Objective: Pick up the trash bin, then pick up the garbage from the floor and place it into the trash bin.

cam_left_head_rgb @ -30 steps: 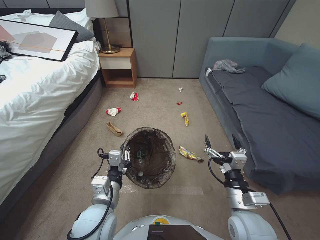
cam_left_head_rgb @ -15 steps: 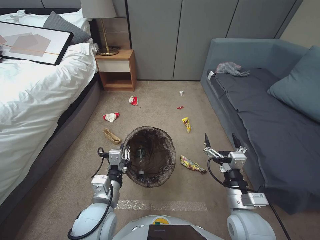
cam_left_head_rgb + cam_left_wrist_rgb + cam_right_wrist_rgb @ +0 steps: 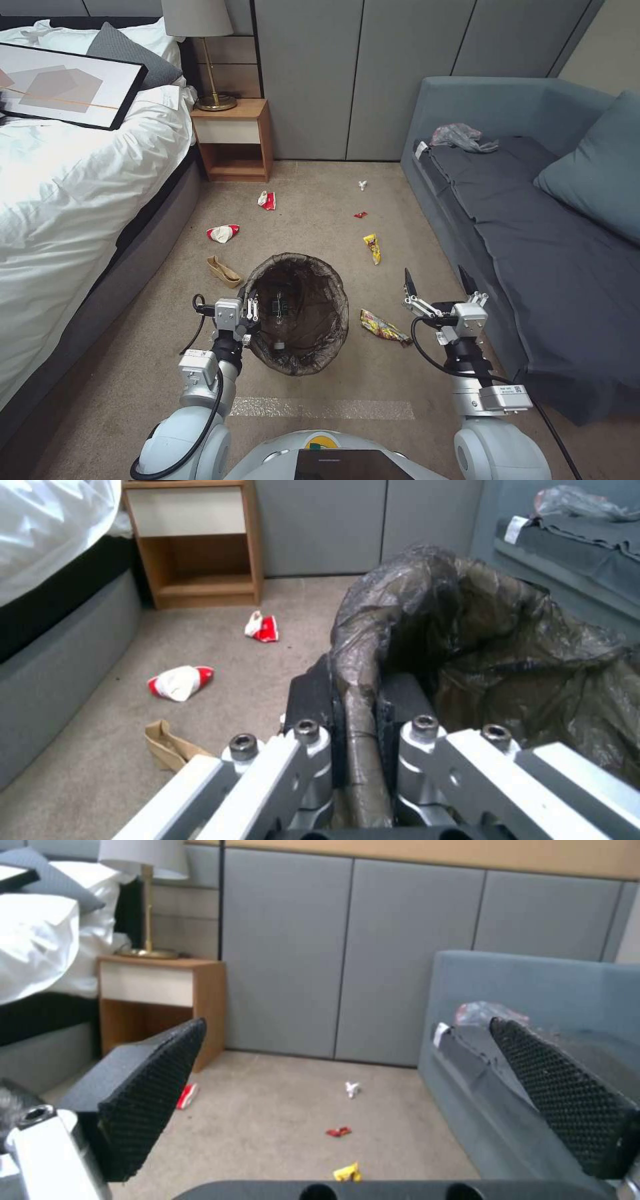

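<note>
The trash bin, lined with a dark brown bag, hangs in front of me, and my left gripper is shut on its near-left rim. In the left wrist view the left gripper pinches the bag-covered rim of the trash bin. My right gripper is open above the carpet beside the sofa, holding nothing. Garbage lies on the floor: a yellow wrapper just left of the right gripper, a smaller yellow wrapper, a red scrap, a white scrap, two red-and-white cartons and a tan paper piece.
A bed with a framed picture runs along the left. A wooden nightstand with a lamp stands at the back. A grey-blue sofa on the right carries a thin plastic bag. Open carpet lies between bed and sofa.
The whole picture shifted early on, so the camera moved. My right gripper has drifted slightly left. The left gripper still holds the bin's rim.
</note>
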Tool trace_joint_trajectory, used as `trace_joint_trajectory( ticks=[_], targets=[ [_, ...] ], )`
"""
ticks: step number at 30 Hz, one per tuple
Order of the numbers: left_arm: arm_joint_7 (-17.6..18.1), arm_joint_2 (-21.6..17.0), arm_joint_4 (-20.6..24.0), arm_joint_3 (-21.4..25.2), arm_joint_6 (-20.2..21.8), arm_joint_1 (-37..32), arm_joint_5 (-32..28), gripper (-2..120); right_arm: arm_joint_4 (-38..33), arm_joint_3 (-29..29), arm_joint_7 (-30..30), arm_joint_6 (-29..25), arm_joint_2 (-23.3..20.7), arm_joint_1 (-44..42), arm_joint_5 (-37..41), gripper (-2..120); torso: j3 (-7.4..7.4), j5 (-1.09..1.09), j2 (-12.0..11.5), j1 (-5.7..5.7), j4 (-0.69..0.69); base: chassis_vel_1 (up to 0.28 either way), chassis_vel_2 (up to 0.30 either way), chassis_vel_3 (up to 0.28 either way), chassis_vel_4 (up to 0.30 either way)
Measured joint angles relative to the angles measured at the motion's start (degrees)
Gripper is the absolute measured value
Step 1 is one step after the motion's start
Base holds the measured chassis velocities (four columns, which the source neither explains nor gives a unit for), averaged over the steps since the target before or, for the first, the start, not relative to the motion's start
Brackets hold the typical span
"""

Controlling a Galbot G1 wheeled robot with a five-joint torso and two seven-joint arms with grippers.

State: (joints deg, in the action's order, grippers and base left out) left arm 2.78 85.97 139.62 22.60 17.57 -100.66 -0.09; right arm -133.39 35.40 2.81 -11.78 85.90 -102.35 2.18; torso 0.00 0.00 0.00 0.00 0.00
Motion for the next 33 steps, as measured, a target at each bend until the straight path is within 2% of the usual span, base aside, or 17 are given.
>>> trace_joint_trajectory(
  ticks=[6, 10, 14, 20, 23, 33],
  targets=[
    [-0.03, -0.43, 0.15, 0.15, 0.02, -0.08, -0.14, 7, 1.72, -0.07, -0.01, 1.93, -2.89, 1.50, 1.04, 100, 0.00, 0.00, 0.00, 0.00, 0.00, 0.000, 0.000, 0.000, 0.000],
    [-0.05, -0.76, 0.30, 0.94, 0.13, 0.03, -0.52, 7, 6.88, -1.06, 1.50, 4.56, -7.58, 4.01, 3.60, 100, 0.00, 0.00, 0.00, 0.00, 0.00, 0.000, 0.000, 0.000, 0.000],
    [-0.07, -0.76, 0.30, 1.05, 0.17, 0.08, -0.56, 7, 10.37, -1.75, 2.66, 6.00, -9.75, 5.80, 4.19, 100, 0.00, 0.01, 0.00, 0.00, -0.01, 0.000, 0.000, 0.000, 0.000],
    [-0.12, -0.97, 0.17, 1.32, 0.29, 0.42, -0.74, 7, 18.73, -3.28, 7.51, 9.07, -14.89, 10.13, 4.81, 100, 0.01, 0.01, 0.00, 0.00, 0.00, 0.000, 0.000, 0.000, 0.000],
    [-0.15, -1.00, 0.00, 1.42, 0.42, 0.65, -0.80, 7, 23.20, -4.30, 9.93, 12.76, -18.11, 13.06, 5.00, 100, 0.01, 0.01, 0.00, 0.00, 0.00, 0.000, 0.000, 0.000, 0.000],
    [-0.19, -0.90, -0.27, 1.34, 0.51, 0.54, -0.70, 7, 32.63, -5.97, 15.35, 15.99, -22.56, 20.04, 5.09, 100, 0.01, 0.01, 0.00, 0.00, 0.00, 0.000, 0.000, 0.000, 0.000]
  ],
)
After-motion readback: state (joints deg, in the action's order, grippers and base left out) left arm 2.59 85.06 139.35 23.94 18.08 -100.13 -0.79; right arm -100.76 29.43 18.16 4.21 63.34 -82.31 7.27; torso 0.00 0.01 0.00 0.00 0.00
